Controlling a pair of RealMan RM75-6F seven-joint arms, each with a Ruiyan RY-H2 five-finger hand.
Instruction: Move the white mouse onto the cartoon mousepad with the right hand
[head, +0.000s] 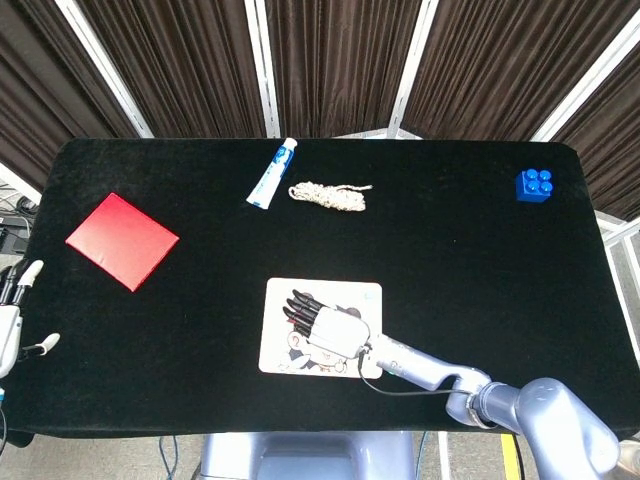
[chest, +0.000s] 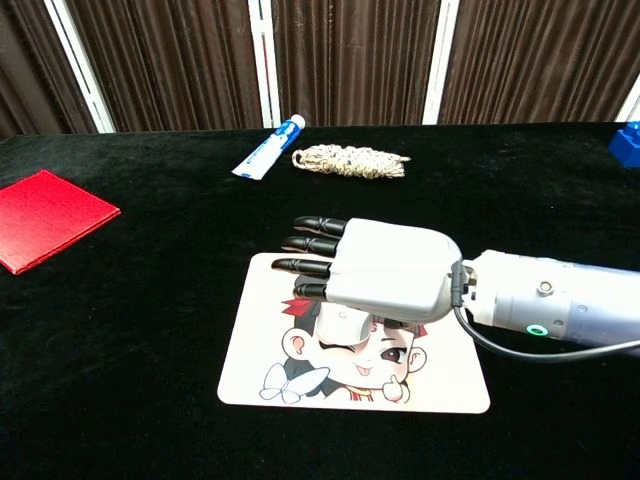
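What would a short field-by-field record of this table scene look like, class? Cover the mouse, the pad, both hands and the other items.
mouse: white mouse lies on the cartoon mousepad, mostly hidden under the right robot hand
right robot hand: fingers stretched out flat above the mouse, holding nothing
left robot hand: at the table's left edge, holding nothing
other items: red square, toothpaste tube, coiled rope, blue brick

**Bystanders on the black desk**

A red square pad (head: 122, 240) lies flat near the desk's (head: 470, 250) left edge. At the far side, a white-and-blue tube (head: 272, 173) rests at a slant, with a coil of pale rope (head: 329, 194) just beside it. A blue toy brick (head: 535, 185) sits alone at the far right corner. Dark pleated curtains (head: 340, 60) hang behind.
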